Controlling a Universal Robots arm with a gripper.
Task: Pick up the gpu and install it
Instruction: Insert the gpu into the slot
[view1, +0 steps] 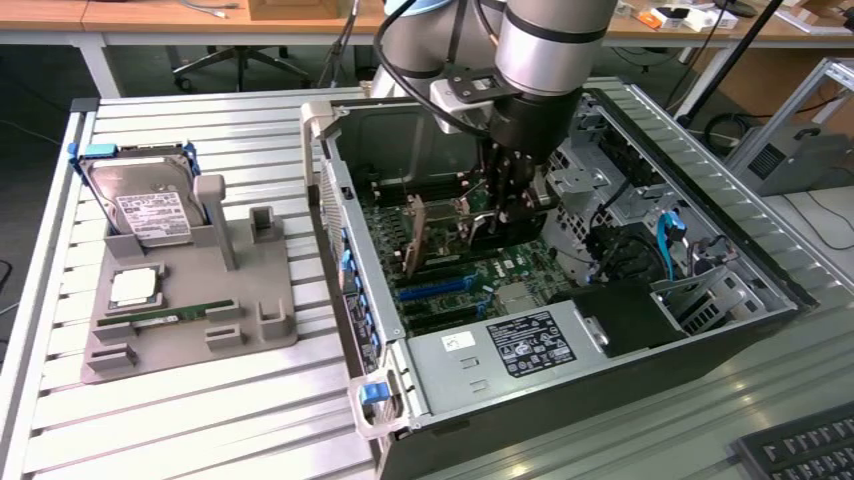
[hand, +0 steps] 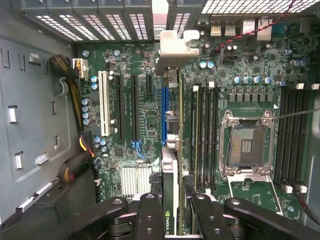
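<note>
The gripper (hand: 172, 210) holds the gpu (hand: 170, 150) upright over the blue slot (hand: 163, 115); keep it straight and press gently.

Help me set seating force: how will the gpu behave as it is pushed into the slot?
The gpu, held edge-on in the pincer, looks thin and stiff, so probably little flex. Its exposed board is likely fragile. Standing on its narrow edge above the motherboard, it may tilt if pushed off-centre.

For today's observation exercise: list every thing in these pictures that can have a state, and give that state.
gpu: held on edge over the motherboard slots
gripper: shut on the gpu, inside the case
computer case: side panel off, lying flat
CPU socket: empty
hard drive: upright in the grey holder
</note>
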